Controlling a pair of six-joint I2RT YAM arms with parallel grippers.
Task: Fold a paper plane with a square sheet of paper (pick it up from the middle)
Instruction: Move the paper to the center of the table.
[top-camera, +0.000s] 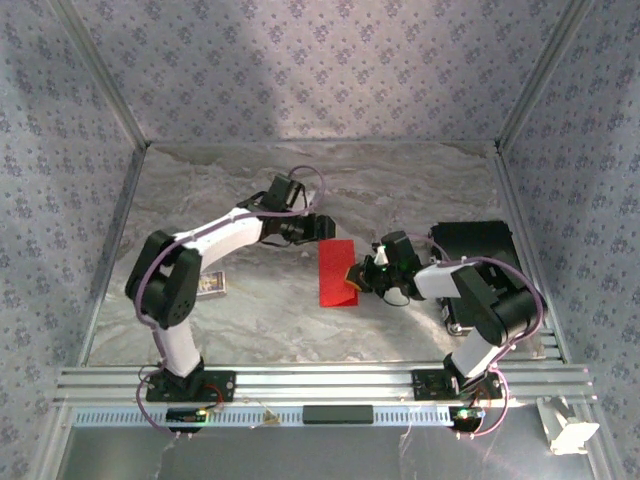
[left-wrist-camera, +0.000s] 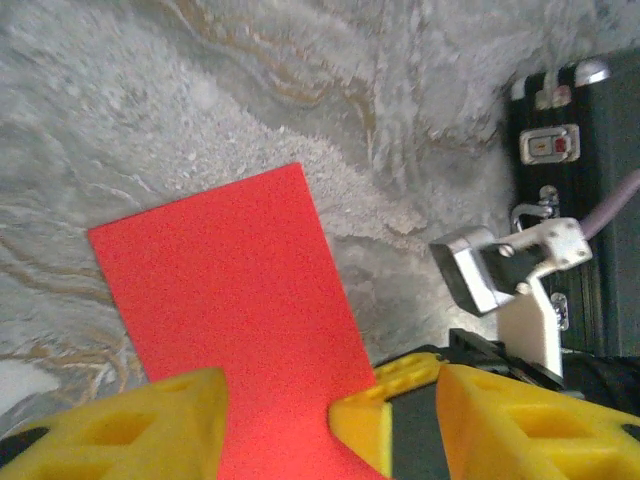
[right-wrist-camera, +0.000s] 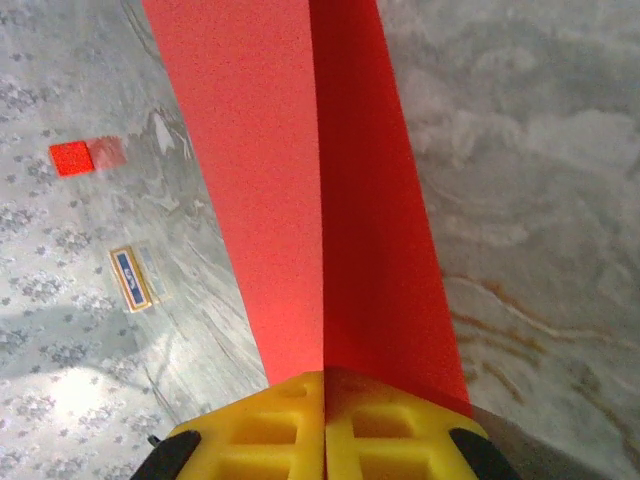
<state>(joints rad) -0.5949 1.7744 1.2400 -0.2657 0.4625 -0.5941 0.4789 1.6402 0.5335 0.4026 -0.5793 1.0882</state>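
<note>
**Right gripper pinches the creased red sheet beside the black case**

The square sheet of paper (top-camera: 333, 270) lies on the table (top-camera: 400, 190), near the black case (top-camera: 478, 243), between it and the small card (top-camera: 211, 285). A straight crease runs down its middle. On the side facing the case, the right gripper (right-wrist-camera: 325, 425) has its yellow fingers pressed together on the sheet's edge at the crease. The left gripper (top-camera: 320, 229), farther from the case, is partly open over the sheet and holds nothing.

Shut yellow fingers (right-wrist-camera: 260, 440) pinch the creased paper (right-wrist-camera: 300, 150) at six o'clock; a card (right-wrist-camera: 131, 278) lies at nine.
</note>
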